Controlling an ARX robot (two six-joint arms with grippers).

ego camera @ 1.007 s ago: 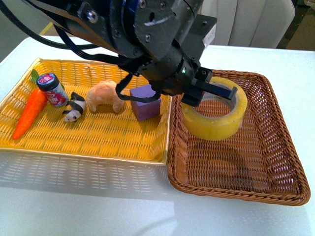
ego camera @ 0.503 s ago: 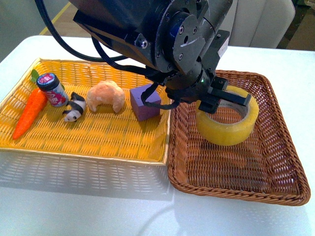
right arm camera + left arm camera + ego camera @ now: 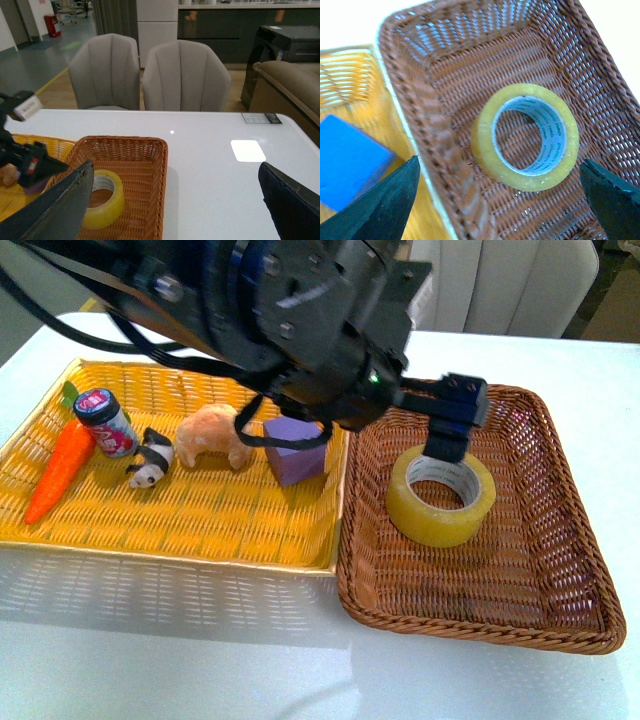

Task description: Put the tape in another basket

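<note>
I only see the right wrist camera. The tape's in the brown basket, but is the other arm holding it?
Observer: No. In the left wrist view the left gripper is open. Its fingers stand wide of the tape, which touches neither and lies flat in the basket.
Operator: What's in the yellow basket? I see just a corner.
Observer: The front view shows the yellow basket holding a carrot, a can, a panda, bread and a purple block.
</note>
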